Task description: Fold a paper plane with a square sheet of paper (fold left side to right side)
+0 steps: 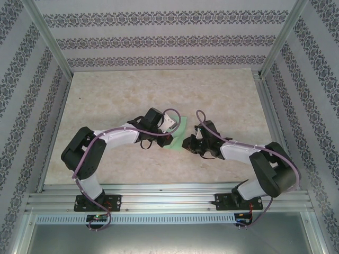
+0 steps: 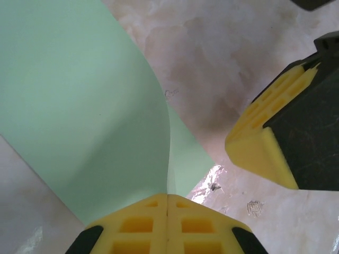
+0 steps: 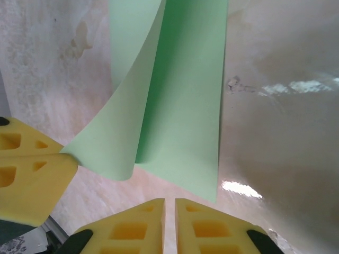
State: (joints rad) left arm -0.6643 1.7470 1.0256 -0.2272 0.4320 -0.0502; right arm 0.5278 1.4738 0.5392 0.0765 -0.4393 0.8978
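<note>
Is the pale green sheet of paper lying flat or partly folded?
Partly folded. The pale green paper sheet has one side curled over the rest, uncreased, pinched by the left gripper.

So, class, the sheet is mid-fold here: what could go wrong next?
The left gripper pinches only a corner of the curling sheet of paper, so it may slip or crease crookedly. The right gripper appears closed short of the free edge, so it may have missed it.

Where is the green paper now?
In the top view, the sheet of paper sits in the middle of the table between the left gripper, which pinches its corner, and the right gripper.
</note>
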